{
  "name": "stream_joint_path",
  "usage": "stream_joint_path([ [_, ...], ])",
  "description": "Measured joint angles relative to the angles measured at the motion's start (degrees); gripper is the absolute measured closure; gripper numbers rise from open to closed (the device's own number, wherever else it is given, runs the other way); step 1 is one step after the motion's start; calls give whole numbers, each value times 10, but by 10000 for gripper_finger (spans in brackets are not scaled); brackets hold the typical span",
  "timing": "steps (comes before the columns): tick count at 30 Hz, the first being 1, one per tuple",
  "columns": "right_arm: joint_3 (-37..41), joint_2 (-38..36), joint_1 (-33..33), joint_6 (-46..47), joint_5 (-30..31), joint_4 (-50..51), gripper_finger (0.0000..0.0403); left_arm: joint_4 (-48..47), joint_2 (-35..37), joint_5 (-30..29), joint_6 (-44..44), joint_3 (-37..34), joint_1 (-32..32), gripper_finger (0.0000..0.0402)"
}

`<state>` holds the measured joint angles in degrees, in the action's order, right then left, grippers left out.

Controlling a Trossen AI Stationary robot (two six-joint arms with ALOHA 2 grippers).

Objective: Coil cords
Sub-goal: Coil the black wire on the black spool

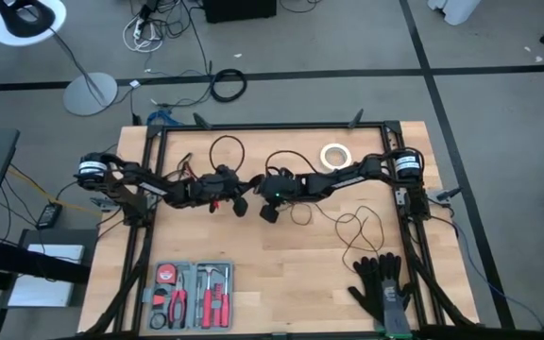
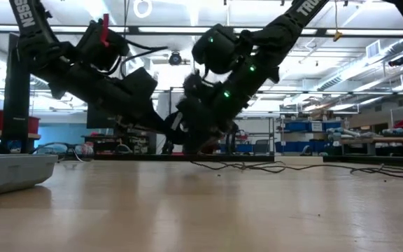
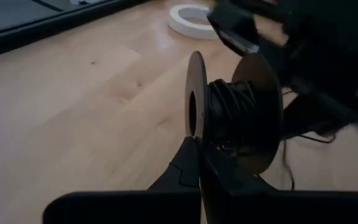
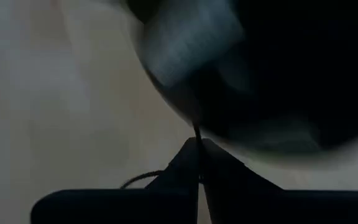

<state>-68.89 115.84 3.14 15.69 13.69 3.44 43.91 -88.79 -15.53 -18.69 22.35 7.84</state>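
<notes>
Left wrist view, frame centre: left gripper (image 3: 199, 149) clamped on spool (image 3: 229, 112) rim; right gripper (image 4: 197, 149) pinching thin cord (image 4: 196, 132). Cord likely light, limp, slippery; best held close to spool.

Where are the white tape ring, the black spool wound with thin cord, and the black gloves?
white tape ring (image 1: 334, 156), high view, on its white band.
black spool wound with thin cord (image 3: 232, 112), left wrist view, on the wound cord between its discs.
black gloves (image 1: 382, 288), high view, on the palm area.
</notes>
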Motion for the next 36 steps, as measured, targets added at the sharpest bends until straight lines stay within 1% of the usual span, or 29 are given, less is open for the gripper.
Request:
stream_joint_path([
  [8, 1, 0, -3, 21, 9, 82, 381, 145, 2, 6, -38, -81, 0, 401],
  [15, 5, -29, -23, 43, 10, 163, 380, 167, 2, 8, -57, -119, 0, 401],
  [18, 8, -59, -38, 43, -4, 225, 380, 171, 2, 8, -57, -124, 0, 401],
  [21, 7, -99, -55, 57, -4, 292, 379, 175, 2, 4, -55, -131, 1, 401],
  [29, 6, -187, -119, 128, 6, 527, 379, 227, 2, 0, -55, -158, 1, 401],
  [31, 12, -206, -138, 157, 45, 552, 378, 227, 2, 6, -55, -159, 1, 401],
  [33, 28, -233, -159, 192, 110, 547, 379, 227, 2, 12, -55, -159, 0, 401],
  [34, 45, -248, -171, 214, 151, 528, 379, 228, 2, 13, -55, -158, 0, 401],
  [36, 93, -280, -194, 259, 240, 456, 380, 231, 2, 16, -55, -158, 0, 401],
])
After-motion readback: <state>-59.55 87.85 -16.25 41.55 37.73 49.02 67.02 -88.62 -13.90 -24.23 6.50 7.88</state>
